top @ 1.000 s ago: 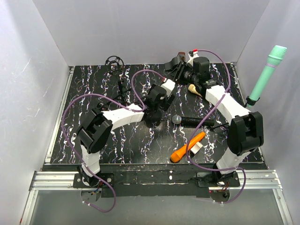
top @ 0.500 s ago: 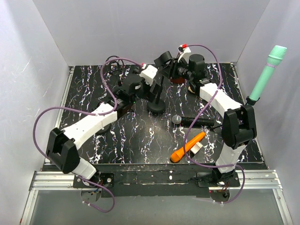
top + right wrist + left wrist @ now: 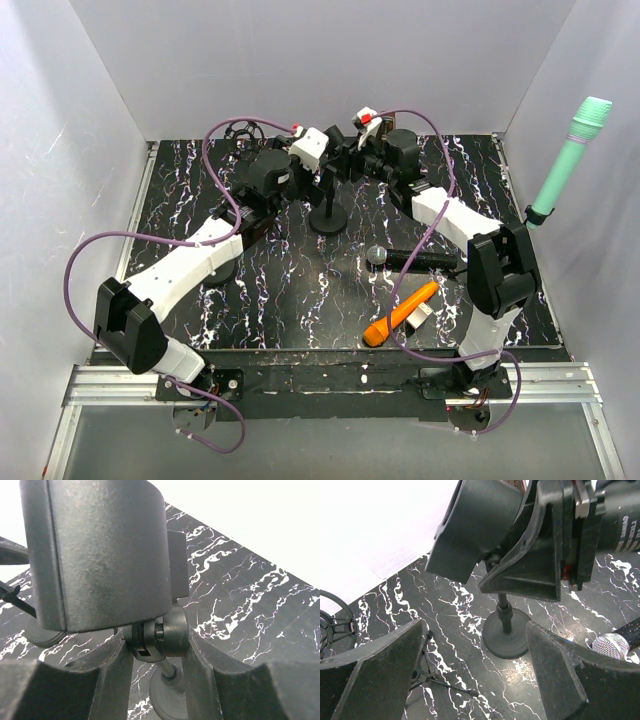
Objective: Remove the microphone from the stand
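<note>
Top external view shows the black microphone (image 3: pixel 412 258) lying flat on the marbled table (image 3: pixel 180 195). Its silver mesh head points left, and it sits to the right of the stand (image 3: pixel 328 213) and nearer the arm bases. It is off the stand and well apart from both grippers, which meet high up at the top of the stand's pole. An orange object (image 3: pixel 400 313) lies just in front of the microphone, not touching it. In the right wrist view, the right gripper (image 3: pixel 156 650) has its two fingers pressed against either side of the swivel joint under the stand's empty clip (image 3: pixel 95 555), pinching it, with the pole and round base visible below. In the left wrist view, the left gripper (image 3: pixel 474 625) is spread wide and holds nothing. Its fingers frame the stand's base, and the right gripper and the clip fill the upper part of the picture close ahead. The microphone's mesh head shows at the right edge of that view, just beyond the left gripper's right-hand finger (image 3: pixel 570 680) and down on the table.
</note>
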### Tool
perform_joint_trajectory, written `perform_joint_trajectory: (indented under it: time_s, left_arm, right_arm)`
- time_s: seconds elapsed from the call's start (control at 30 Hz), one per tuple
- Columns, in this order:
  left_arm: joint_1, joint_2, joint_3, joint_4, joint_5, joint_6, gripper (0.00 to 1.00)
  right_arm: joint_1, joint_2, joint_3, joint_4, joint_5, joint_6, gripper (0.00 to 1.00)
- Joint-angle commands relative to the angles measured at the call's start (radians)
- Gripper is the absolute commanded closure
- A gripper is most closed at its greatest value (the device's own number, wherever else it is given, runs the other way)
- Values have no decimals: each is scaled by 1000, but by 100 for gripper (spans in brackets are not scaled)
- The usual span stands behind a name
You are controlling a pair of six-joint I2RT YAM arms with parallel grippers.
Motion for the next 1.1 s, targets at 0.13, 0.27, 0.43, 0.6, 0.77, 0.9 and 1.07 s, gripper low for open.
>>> perform_joint_trajectory:
  time_s: [0.13, 0.27, 0.43, 0.6, 0.77, 0.9, 1.07]
  left_arm:
    - [0, -25, -9, 26, 16, -41, 17]
    - [2, -19, -12, 63, -9, -15, 17]
    - [2, 43, 55, 103, 20, -2, 19]
    - [2, 125, 121, 160, 63, -21, 30]
    - [5, 174, 164, 180, 74, -67, 50]
    - [5, 191, 180, 183, 111, -67, 73]
    - [6, 192, 157, 184, 36, -71, 92]
  right_arm:
    - [14, 66, -52, -95, -23, -136, 99]
    - [13, 66, -63, -132, -41, -139, 99]
    - [13, 75, -86, -148, -54, -167, 99]
    - [13, 74, -97, -163, -60, -165, 99]
    - [13, 83, -100, -168, -66, -162, 99]
    - [13, 94, -103, -178, -69, -164, 99]
    - [14, 103, -116, -194, -78, -188, 99]
